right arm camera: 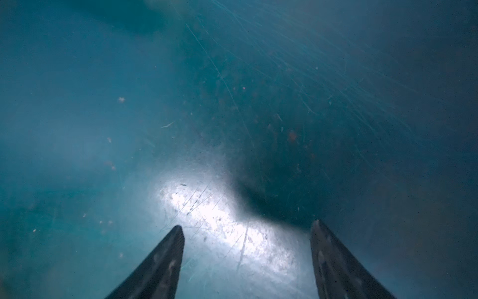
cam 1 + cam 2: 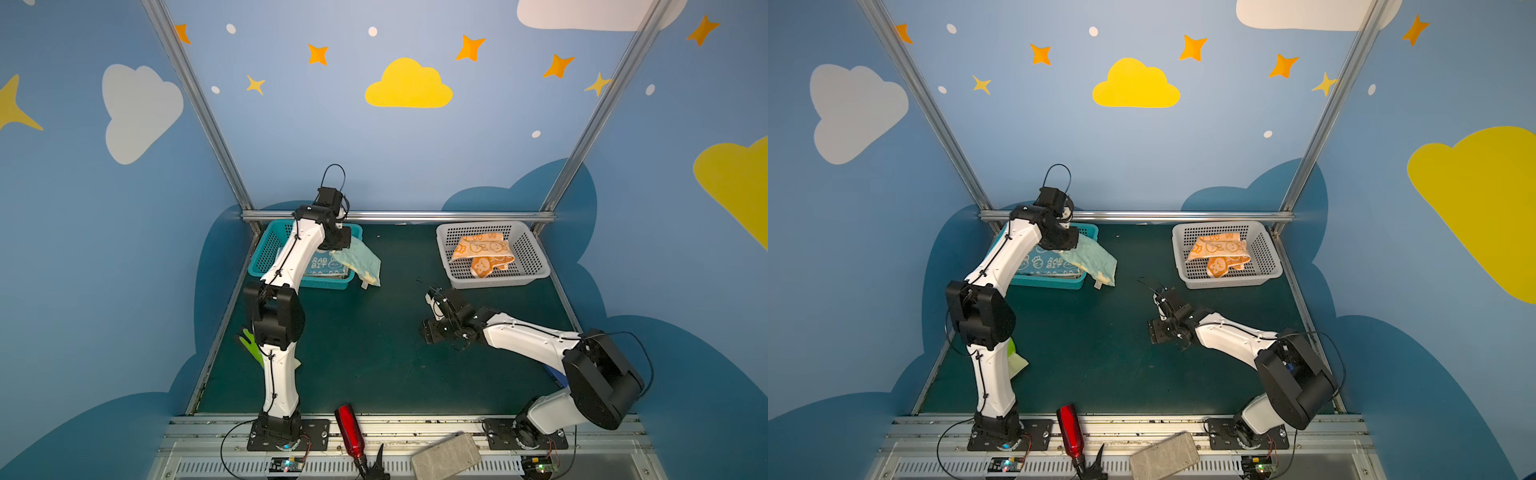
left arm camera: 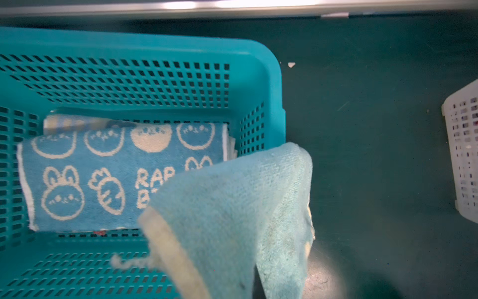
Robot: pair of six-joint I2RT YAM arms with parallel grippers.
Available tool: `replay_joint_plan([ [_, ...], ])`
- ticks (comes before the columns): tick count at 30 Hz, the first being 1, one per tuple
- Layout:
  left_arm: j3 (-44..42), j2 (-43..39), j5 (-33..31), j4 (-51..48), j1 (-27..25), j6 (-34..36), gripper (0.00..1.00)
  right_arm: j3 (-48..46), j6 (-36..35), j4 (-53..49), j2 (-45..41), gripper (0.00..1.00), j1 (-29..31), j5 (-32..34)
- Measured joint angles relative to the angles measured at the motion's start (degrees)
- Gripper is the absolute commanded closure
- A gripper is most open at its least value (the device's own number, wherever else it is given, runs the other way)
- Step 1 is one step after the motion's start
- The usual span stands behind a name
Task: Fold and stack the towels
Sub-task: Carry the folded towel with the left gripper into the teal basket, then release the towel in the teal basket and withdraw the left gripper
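Two claws, two baskets, three towels in plain sight.
Nearest, the right claw (image 1: 247, 227) hung wide and empty over the worktop (image 2: 374, 353). Farther left, the left claw (image 2: 340, 246) pinched one light-blue towel (image 2: 361, 264) draped over the right rim of the teal basket (image 2: 266, 249), where one folded blue rabbit towel (image 3: 103, 181) lay. Far right, one orange towel (image 2: 482, 249) sat crumpled in the white basket (image 2: 528, 257).

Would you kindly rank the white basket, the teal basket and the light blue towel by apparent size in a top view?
1. White basket and teal basket: alike, the teal one partly hidden by the left arm.
2. Light blue towel: smallest.
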Motion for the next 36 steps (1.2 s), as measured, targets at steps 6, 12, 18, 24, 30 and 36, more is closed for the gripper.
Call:
replay_joint_plan([
  [6, 3.0, 1.4, 2.1, -1.7, 5.1, 3.8, 0.96, 0.0, -0.3, 0.3, 0.6, 0.27, 0.0, 0.0],
  [12, 6.2, 4.8, 2.2, -2.8, 9.8, 6.8, 0.96, 0.0, -0.3, 0.3, 0.6, 0.27, 0.1, 0.0],
  [18, 7.5, 8.9, 1.1, -2.4, 13.1, 8.4, 0.96, 0.0, -0.3, 0.3, 0.9, 0.27, 0.2, 0.0],
  [24, 11.4, 13.6, -0.8, -1.7, 15.1, 9.2, 0.96, 0.7, 0.1, -0.9, 1.9, 0.27, 0.8, 0.2],
  [30, 16.7, 17.9, -2.4, -1.7, 16.6, 10.1, 0.58, 2.2, 0.2, -2.1, 2.9, 0.26, 1.7, 0.6],
  [36, 16.9, 18.6, -5.0, -1.6, 17.4, 9.8, 0.0, 4.4, 0.3, -3.6, 4.3, 0.22, 2.5, 1.7],
])
